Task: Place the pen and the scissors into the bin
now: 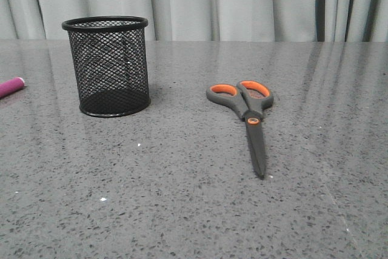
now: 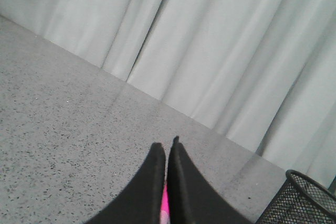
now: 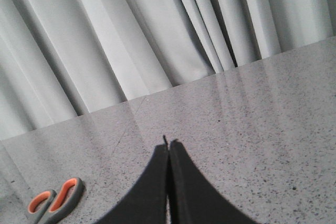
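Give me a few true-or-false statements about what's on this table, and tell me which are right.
1. The scissors lie flat on the table. True.
2. The scissors are inside the mesh cup. False: they lie apart from it, to its right.
3. The cup stands upright. True.
4. The scissor blades are spread wide. False: they are closed, tip pointing toward the camera.
5. The pink pen is in the cup. False: it lies at the table's left edge.
6. The right hand holds the scissors. False: its fingers are shut on nothing.

Grey speckled desk (image 1: 182, 210), pale curtain (image 1: 242, 4)
Black mesh bin (image 1: 109, 68); magenta pen (image 1: 11, 87); grey scissors (image 1: 250, 116) with orange-lined loops.
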Robot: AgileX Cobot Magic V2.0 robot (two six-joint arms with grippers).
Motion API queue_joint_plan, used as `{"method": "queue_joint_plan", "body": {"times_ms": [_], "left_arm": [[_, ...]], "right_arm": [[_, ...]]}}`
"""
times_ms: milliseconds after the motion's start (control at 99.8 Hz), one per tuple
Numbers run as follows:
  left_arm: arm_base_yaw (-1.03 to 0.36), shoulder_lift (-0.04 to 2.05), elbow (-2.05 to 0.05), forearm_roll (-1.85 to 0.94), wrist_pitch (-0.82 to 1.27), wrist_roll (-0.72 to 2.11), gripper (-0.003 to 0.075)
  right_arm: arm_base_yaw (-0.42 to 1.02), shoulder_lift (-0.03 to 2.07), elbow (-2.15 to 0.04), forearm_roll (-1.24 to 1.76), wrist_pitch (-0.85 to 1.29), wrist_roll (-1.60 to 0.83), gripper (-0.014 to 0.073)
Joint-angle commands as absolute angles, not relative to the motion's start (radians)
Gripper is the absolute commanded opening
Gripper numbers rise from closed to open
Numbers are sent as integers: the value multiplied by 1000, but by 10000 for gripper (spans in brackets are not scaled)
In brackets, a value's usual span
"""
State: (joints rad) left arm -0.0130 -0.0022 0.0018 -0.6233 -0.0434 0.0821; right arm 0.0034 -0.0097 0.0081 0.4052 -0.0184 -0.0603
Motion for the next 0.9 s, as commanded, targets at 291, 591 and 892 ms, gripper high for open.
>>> {"method": "queue_joint_plan", "body": {"times_ms": [291, 591, 892], "left_arm": [[-15, -30, 18, -704, -103, 73, -22], [-15, 23, -70, -685, 55, 75, -22], [-15, 315, -411, -317, 398, 75, -22]], "right_arm": [[-5, -28, 25, 488, -94, -55, -75], [-5, 53, -90, 619, 108, -55, -58], [-5, 433, -379, 551, 426, -131, -58]]}}
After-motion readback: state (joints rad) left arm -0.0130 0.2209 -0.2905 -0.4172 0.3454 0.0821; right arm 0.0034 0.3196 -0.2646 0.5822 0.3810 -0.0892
